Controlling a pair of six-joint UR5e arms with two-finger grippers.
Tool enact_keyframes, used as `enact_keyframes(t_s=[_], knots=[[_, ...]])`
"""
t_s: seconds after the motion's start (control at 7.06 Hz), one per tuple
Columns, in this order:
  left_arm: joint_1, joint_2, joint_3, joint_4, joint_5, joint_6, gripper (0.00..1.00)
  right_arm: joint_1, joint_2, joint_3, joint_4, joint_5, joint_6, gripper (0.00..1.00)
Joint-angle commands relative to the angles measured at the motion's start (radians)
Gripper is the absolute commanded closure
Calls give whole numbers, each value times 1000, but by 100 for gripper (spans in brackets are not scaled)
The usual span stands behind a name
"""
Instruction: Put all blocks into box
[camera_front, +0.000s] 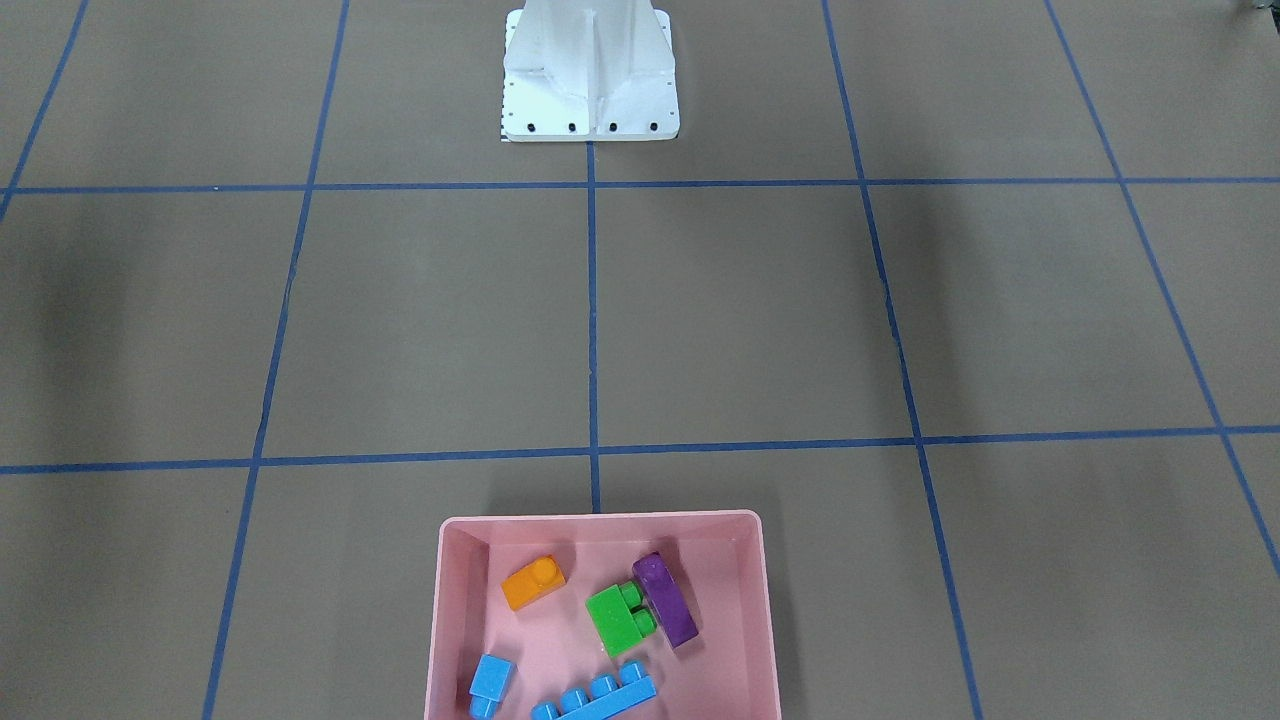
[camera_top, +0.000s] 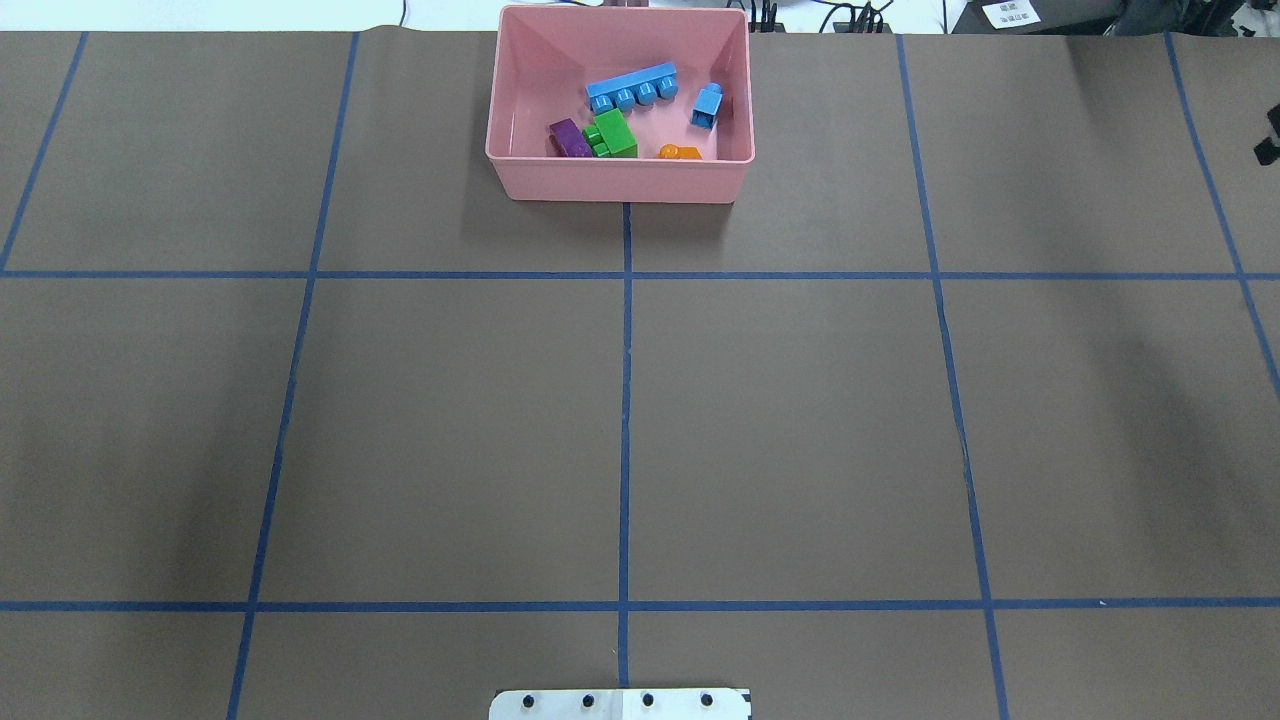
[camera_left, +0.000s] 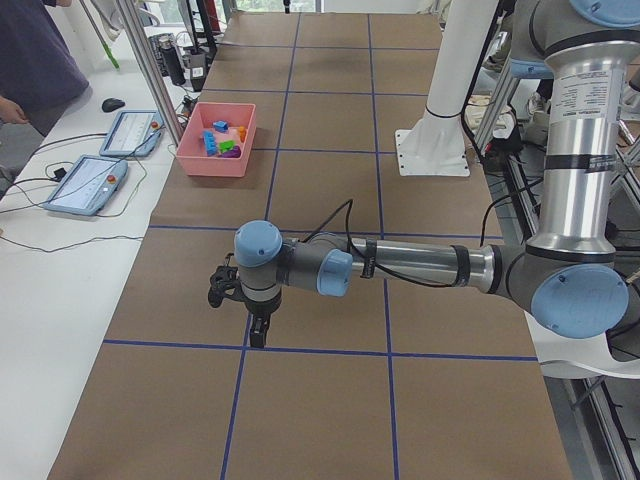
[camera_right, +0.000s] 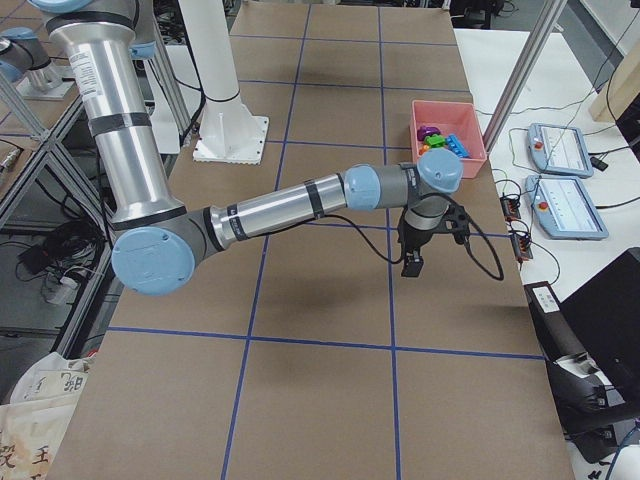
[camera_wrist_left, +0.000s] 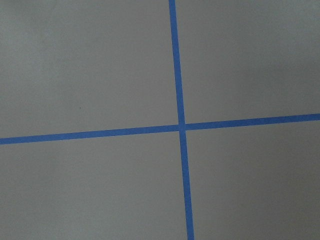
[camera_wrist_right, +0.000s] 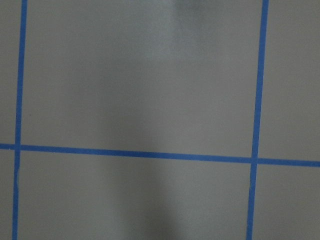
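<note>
The pink box (camera_front: 600, 518) stands at the table's far side from the robot, and also shows in the overhead view (camera_top: 620, 182). Inside it lie the orange block (camera_front: 533, 582), the long purple block (camera_front: 665, 598), the green block (camera_front: 618, 617), the small light blue block (camera_front: 491, 680) and the long light blue block (camera_front: 595, 697). My left gripper (camera_left: 258, 330) shows only in the exterior left view, high over bare table, far from the box. My right gripper (camera_right: 412, 262) shows only in the exterior right view, over bare table. I cannot tell whether either is open or shut.
The white robot base (camera_front: 590, 75) stands at the table's robot side. Blue tape lines (camera_top: 625, 400) divide the brown table into squares. Tablets (camera_left: 88, 182) and cables lie on the white bench beyond the box, where an operator (camera_left: 35, 60) stands.
</note>
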Motion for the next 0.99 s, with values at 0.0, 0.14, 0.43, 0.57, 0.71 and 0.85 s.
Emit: enact_keyframes(t_s=[0.0,0.14,0.43,0.57,0.71,0.85], knots=[[-1,-4,3,7,4,0,0,59,-171,52,96,45,-84,0],[-3,-3,0,8,4,0,0,86,-259,57,183,44,-94,0],[-17,-3,-2,16,4,-2,0,88,-362,57,337,-13,-76,0],[-17,-6,-2,31,4,-2,0,94,-358,55,336,-15,-74,0],[-17,-14,-8,65,4,-2,0,105,-356,58,327,-5,-73,0],[-17,-14,-21,88,4,-2,0,134,-363,77,310,-1,-73,0]])
